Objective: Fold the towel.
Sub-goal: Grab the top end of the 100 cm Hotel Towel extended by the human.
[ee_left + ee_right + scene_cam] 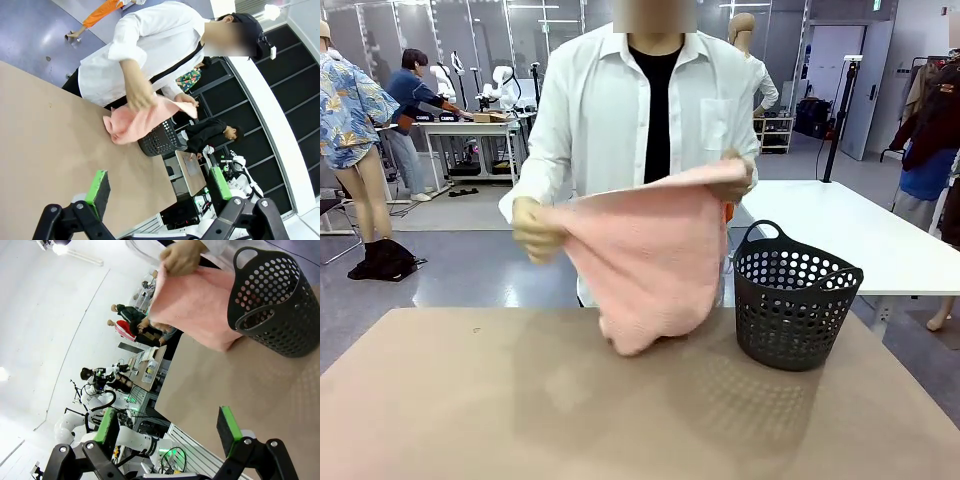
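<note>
Across the bench (520, 400), at its far edge, a person in a white shirt over a black top holds the towel (645, 255) up between two hands. It is pale salmon-pink terry with a soft, nubbly surface, and it hangs in a loose sheet with rounded folds. The upper hand (732, 180) pinches one corner at chest height, with the elbow bent. The lower hand (535, 230) grips the opposite edge farther down, with the forearm slanting toward the bench. The top edge of the cloth runs at a slant between them. Its bunched lower end reaches the bench surface, just beside the basket (790, 310).

The basket is dark plastic and round, tapering toward its base. Its wall is pierced by rows of round holes, and a loop handle rises from the rim. It stands upright on the bench. The bench top is smooth, matte and tan.

From the left wrist, the left fingers (97, 186) are black linkages tipped with flat green pads. They are spread wide apart with nothing between them, over the near side of the bench and well apart from the towel (137, 122). From the right wrist, the right fingers (227, 424) are likewise parted and hold nothing, with the towel (195, 305) and the basket (280, 305) far beyond them.
</note>
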Robot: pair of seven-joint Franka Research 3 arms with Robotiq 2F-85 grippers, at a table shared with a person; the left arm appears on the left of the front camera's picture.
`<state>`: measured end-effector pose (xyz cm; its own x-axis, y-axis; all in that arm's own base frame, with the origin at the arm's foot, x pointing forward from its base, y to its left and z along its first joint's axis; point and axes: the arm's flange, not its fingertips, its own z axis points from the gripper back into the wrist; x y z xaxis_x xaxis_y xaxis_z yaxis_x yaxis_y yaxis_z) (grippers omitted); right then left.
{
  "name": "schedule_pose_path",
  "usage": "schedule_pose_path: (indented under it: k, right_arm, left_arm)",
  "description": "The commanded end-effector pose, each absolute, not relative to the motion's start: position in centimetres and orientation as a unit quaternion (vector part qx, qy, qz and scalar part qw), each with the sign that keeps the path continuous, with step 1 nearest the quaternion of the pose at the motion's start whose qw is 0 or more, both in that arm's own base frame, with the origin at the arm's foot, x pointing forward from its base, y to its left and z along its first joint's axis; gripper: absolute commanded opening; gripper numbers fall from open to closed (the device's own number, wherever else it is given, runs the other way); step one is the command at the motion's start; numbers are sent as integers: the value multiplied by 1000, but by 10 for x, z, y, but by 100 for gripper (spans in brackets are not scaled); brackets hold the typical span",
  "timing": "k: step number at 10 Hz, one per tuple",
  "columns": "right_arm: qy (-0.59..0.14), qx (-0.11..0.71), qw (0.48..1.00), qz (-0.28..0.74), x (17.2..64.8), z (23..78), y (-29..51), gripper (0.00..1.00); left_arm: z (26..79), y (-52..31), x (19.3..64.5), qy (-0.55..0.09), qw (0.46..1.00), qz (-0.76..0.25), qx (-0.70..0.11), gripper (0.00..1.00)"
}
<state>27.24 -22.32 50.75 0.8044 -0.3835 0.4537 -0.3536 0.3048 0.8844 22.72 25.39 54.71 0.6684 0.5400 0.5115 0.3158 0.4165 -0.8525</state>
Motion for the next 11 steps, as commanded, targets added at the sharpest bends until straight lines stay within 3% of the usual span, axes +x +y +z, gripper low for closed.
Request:
schedule_pose_path:
  k: [1, 11]
  right_arm:
    - [-320, 591, 740, -4, 273, 508, -224, 100]
    - [-320, 591, 740, -4, 273, 508, -224, 100]
  left_arm:
    - [549, 256, 228, -408, 735, 67, -538, 100]
    - [549, 256, 228, -408, 735, 67, -538, 100]
